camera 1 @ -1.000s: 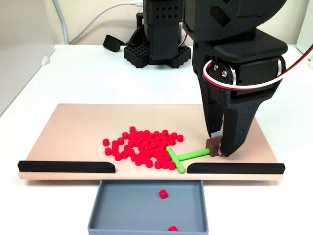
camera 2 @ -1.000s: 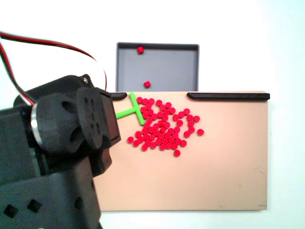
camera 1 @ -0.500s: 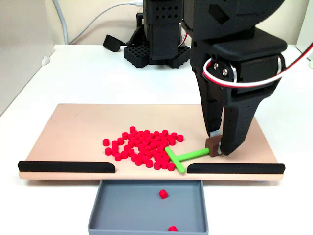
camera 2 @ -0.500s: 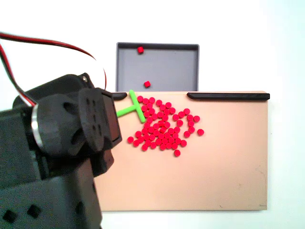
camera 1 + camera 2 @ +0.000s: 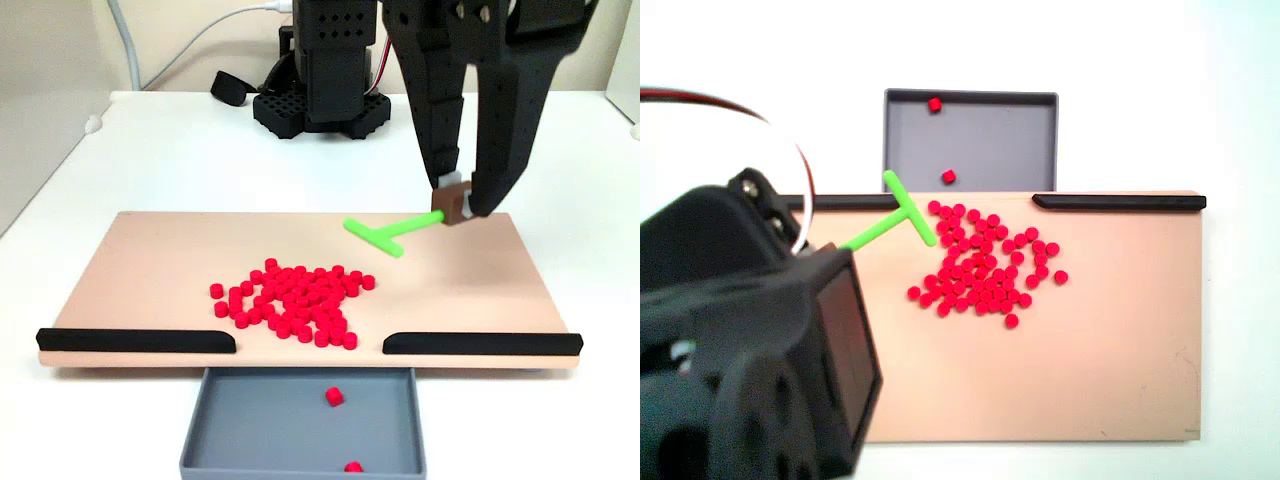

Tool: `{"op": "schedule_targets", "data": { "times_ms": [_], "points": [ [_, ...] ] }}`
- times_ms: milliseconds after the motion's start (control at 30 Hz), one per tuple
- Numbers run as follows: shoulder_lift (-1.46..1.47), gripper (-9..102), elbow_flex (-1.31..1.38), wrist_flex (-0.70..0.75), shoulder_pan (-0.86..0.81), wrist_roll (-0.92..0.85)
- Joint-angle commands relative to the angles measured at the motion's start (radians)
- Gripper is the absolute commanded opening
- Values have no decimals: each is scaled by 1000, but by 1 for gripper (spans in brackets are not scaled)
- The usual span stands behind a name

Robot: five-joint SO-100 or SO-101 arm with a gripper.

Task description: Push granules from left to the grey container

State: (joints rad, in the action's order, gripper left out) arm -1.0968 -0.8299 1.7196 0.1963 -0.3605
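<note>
Arm housing [image 5: 750,370] hides the end effector [image 5: 456,203] gripping green tool [image 5: 895,215].

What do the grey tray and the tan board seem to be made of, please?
The shallow slate-grey rectangular tray looks like matte moulded plastic: uniform colour, thin even walls. The flat tan board is smooth and evenly coloured, perhaps plastic or coated wood; no grain shows.

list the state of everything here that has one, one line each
black two-finger gripper: shut on the tool's brown handle block, raised
green T-shaped plastic tool: held in the air, clear of the pellets
small red cylindrical granules: heaped on the tan board
shallow slate-grey plastic tray: holds two pellets
</note>
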Motion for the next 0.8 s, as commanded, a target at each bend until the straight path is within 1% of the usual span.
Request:
{"op": "schedule_targets", "data": {
  "times_ms": [0, 167, 533, 667, 767],
  "points": [
    [-186, 0, -137, 3, -18, -126],
    [-380, 0, -367, 3, -75, -359],
    [-615, 0, -644, -9, -193, -956],
    [-669, 0, -706, -18, -209, -1088],
    [-663, 0, -706, -28, -209, -1111]
  ]
}}
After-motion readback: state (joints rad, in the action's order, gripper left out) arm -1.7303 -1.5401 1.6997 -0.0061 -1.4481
